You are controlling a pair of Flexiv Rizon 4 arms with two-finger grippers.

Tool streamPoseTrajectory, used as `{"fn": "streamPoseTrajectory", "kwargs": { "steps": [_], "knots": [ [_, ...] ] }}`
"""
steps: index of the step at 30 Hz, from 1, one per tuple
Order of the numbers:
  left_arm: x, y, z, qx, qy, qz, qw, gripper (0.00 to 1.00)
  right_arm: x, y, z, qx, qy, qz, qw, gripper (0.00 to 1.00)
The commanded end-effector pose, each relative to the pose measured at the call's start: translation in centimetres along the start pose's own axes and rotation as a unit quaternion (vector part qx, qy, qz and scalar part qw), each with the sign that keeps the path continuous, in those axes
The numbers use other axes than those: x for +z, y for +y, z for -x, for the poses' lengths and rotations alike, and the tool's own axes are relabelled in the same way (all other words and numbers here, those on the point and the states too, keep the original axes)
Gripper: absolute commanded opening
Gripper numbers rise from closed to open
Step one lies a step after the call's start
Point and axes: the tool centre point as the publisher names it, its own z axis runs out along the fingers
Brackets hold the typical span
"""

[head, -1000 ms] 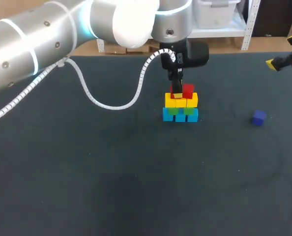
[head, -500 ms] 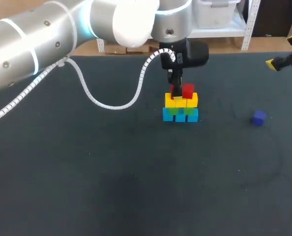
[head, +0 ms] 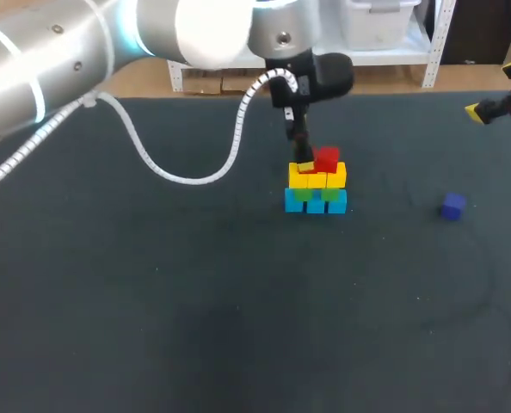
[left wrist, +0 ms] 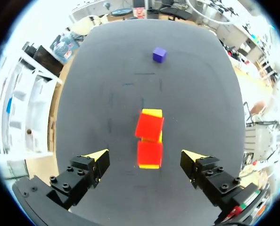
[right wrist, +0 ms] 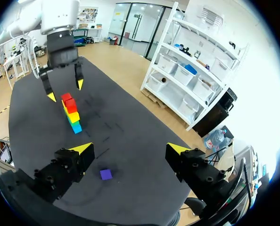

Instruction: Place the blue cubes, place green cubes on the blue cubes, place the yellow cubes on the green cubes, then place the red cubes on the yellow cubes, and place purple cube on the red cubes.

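I'm holding the left gripper (left wrist: 144,156) spread wide, straddling the 2 red cubes (left wrist: 149,139) without touching; I'm judging a straight-up exit safest. Purple cube (head: 452,206) is lying alone on the table near my right gripper (right wrist: 130,148), which is also spread wide.

Access to the stack: top blocked, near side and right open.
The left gripper (left wrist: 144,156) hangs right over the stack (head: 316,191), its fingers (left wrist: 96,157) spread wide on either side of the red cubes (left wrist: 149,139) without touching them. Its arm (head: 58,60) and cable (head: 195,182) overhang the far left of the table (head: 152,327). Open table lies on the stack's near side. To the right, only the purple cube (head: 452,206) stands before the right gripper (head: 488,110).
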Motion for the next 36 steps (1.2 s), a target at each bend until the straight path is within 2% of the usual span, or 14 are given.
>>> {"fn": "streamPoseTrajectory", "kwargs": {
  "steps": [1,6,9,14,17,21,28,32,36],
  "knots": [
    [-1.5,-2.7,-3.5,-0.025,-0.038,0.034,0.998,1.0,-0.1,0.4,-0.2,0.001,-0.002,-0.031,1.0,1.0],
    [-2.7,-3.9,-6.1,-0.083,-0.053,0.067,0.993,1.0,-0.1,0.4,-0.2,0.001,-0.002,-0.031,1.0,1.0],
    [-2.8,-4.5,-7.1,-0.125,-0.025,0.087,0.988,1.0,-0.1,0.4,-0.2,0.001,-0.002,-0.031,1.0,1.0],
    [-3.2,-5.2,-8.5,-0.154,-0.03,0.102,0.982,1.0,-0.1,0.4,-0.2,0.001,-0.002,-0.031,1.0,1.0],
    [-3.2,-5.4,-9.1,-0.188,-0.008,0.116,0.975,1.0,-0.1,0.4,-0.2,0.001,-0.002,-0.031,1.0,1.0],
    [-3.3,-5.8,-10.4,-0.222,-0.013,0.121,0.967,1.0,-0.1,0.4,-0.2,0.001,-0.002,-0.031,1.0,1.0],
    [-3.5,-6.6,-13.8,-0.296,-0.008,0.146,0.944,1.0,-0.1,0.4,-0.2,0.001,-0.002,-0.031,1.0,1.0],
    [-4.0,-6.9,-16.1,-0.323,-0.032,0.151,0.934,1.0,-0.1,0.4,-0.2,0.001,-0.002,-0.031,1.0,1.0],
    [-4.5,-6.7,-18.8,-0.361,-0.055,0.163,0.917,1.0,-0.1,0.4,-0.2,0.001,-0.002,-0.031,1.0,1.0]
  ]
}}
